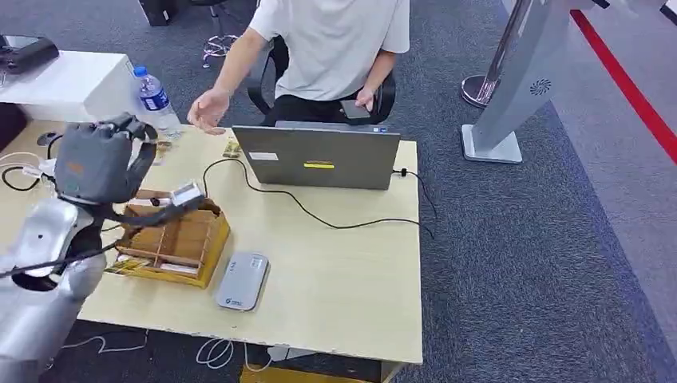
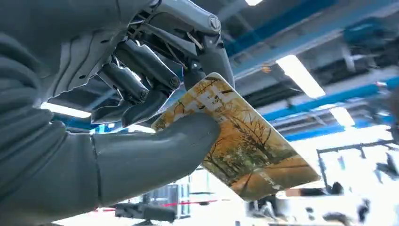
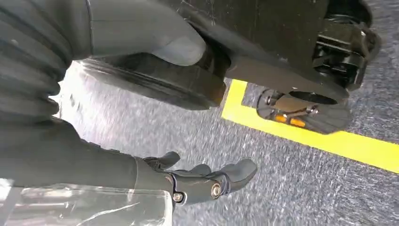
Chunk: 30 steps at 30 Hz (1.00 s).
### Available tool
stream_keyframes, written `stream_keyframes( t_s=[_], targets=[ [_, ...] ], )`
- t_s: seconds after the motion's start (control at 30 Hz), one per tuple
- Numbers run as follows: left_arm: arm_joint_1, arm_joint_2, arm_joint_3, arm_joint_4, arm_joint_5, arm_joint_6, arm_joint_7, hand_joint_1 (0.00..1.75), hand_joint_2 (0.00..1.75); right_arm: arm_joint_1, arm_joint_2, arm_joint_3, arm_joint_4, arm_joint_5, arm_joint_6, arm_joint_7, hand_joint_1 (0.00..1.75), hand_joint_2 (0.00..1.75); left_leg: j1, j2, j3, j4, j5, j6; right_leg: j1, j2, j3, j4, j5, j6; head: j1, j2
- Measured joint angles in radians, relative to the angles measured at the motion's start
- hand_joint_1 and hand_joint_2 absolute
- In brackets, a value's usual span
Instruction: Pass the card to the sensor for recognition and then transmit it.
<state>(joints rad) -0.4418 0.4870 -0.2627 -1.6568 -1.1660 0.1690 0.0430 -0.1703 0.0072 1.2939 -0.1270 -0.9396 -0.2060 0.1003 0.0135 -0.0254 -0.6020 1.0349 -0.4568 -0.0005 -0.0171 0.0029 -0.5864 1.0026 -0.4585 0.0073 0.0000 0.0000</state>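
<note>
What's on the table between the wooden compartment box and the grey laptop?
In the head view, between the wooden compartment box and the grey laptop, a black cable crosses otherwise bare tabletop.

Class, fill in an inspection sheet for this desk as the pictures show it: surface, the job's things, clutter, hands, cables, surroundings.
Surface: pale wooden table, mostly bare at the front.
Job's things: card held in the left hand, above the wooden box; grey sensor flat on the table beside the box.
Clutter: laptop, water bottle.
Hands: left hand pinches the card between thumb and fingers; right hand hangs over the floor, holding nothing, fingers apart.
Cables: black cable runs across the table from the laptop; white cables hang below the front edge.
Surroundings: seated person behind the laptop, hand held out; grey carpet.
</note>
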Motion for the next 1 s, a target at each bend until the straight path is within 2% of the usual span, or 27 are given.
stream_keyframes(
  t_s=[0.1,0.23,0.43,0.57,0.6,0.77,1.0],
  targets=[
    [-0.196,-0.084,-0.064,0.194,-0.041,0.036,0.029,1.75,1.75,-0.008,0.0,0.029,-0.001,0.02,0.008,0.008,0.0,1.75,0.0,0.0,-0.003,0.002,0.002,0.002,0.0,0.001,0.001,0.0,0.002,0.002,0.002,0.0],
    [-0.374,-0.181,-0.108,0.446,-0.076,0.122,0.05,1.75,1.75,-0.019,0.0,0.064,-0.003,0.04,0.023,0.027,0.0,1.75,0.0,0.006,-0.004,0.003,0.002,0.002,0.0,0.009,0.0,0.0,0.006,0.004,0.002,0.0],
    [-0.54,-0.286,-0.119,0.744,-0.095,0.166,0.089,1.75,1.75,-0.032,0.001,0.103,-0.005,0.055,0.034,0.054,0.0,1.75,-0.001,0.008,-0.005,0.004,0.002,0.002,-0.001,0.01,-0.001,0.0,0.006,0.004,0.001,0.0],
    [-0.609,-0.318,-0.119,0.892,-0.095,0.184,0.092,1.75,1.75,-0.037,0.009,0.119,-0.007,0.058,0.035,0.066,0.0,1.75,-0.001,0.01,-0.005,0.003,0.002,0.002,-0.001,0.013,-0.002,0.0,0.006,0.004,0.001,0.0],
    [-0.618,-0.322,-0.119,0.92,-0.094,0.187,0.091,0.0,1.75,-0.038,0.011,0.124,-0.008,0.059,0.035,0.068,0.0,1.75,-0.001,0.011,-0.005,0.003,0.002,0.002,-0.001,0.013,-0.002,0.0,0.006,0.004,0.001,0.0],
    [-0.644,-0.338,-0.119,1.018,-0.074,0.195,0.074,0.0,1.75,-0.039,0.014,0.133,-0.009,0.06,0.035,0.07,0.0,1.75,0.0,0.011,-0.006,0.003,0.002,0.002,-0.001,0.013,-0.002,0.0,0.006,0.004,0.001,0.0],
    [-0.651,-0.339,-0.119,1.048,-0.063,0.197,0.049,0.0,1.75,-0.038,0.014,0.14,-0.009,0.055,0.037,0.06,0.0,1.75,-0.001,0.011,-0.006,0.003,0.002,0.002,-0.001,0.013,-0.002,0.0,0.006,0.004,0.001,0.0]
  ],
)
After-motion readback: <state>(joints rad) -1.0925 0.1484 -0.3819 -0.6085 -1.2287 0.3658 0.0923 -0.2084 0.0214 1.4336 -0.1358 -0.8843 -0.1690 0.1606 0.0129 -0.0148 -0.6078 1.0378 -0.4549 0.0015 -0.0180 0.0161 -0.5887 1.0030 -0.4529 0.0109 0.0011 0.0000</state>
